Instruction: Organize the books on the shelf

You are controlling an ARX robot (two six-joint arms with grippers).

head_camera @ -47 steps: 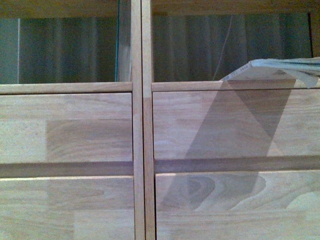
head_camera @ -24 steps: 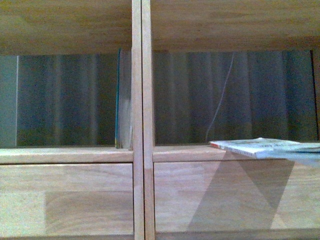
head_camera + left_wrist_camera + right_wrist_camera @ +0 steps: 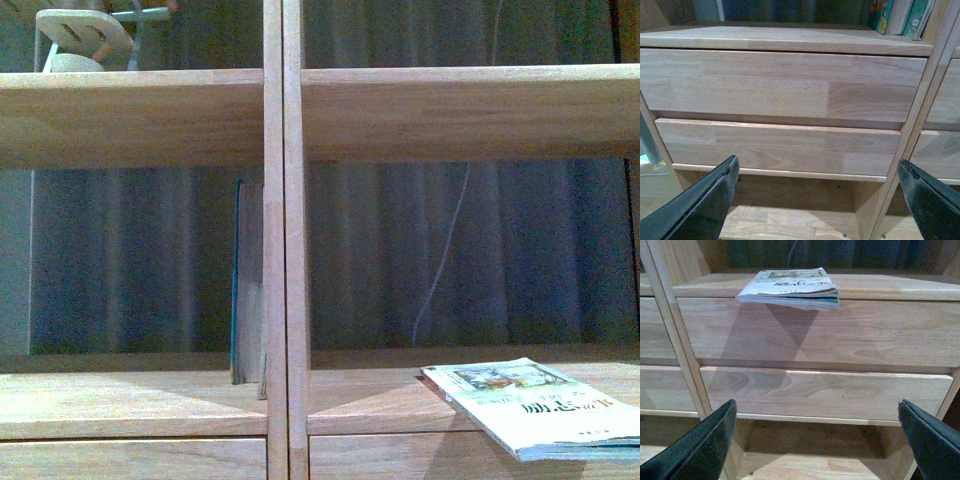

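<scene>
**Inspector:** What has altered in the last second?

**Examiner:** The front view has climbed. A second ago the drawer fronts filled its lower part. Now the open compartments of the shelf (image 3: 430,110) are in full sight, with the board above them showing.

**Inspector:** Where are the books?

**Examiner:** The paperback (image 3: 535,405) lies flat to the right of the central upright (image 3: 283,250) and well apart from it. Its near edge overhangs the board's front, and it has not shifted. The green-edged book (image 3: 238,280) stands upright, hard against the left side of the central upright.

**Inspector:** And the tools?

**Examiner:** The left tool (image 3: 817,165) and right tool (image 3: 816,404) both have their jaws spread wide and hold nothing — they sit low, before the drawer fronts (image 3: 780,85).

**Inspector:** What does this mean for the task?

**Examiner:** In my judgement the rise brings the working compartment into reach. The paperback is not yet stood up, so lifting it is the pending step.
</scene>
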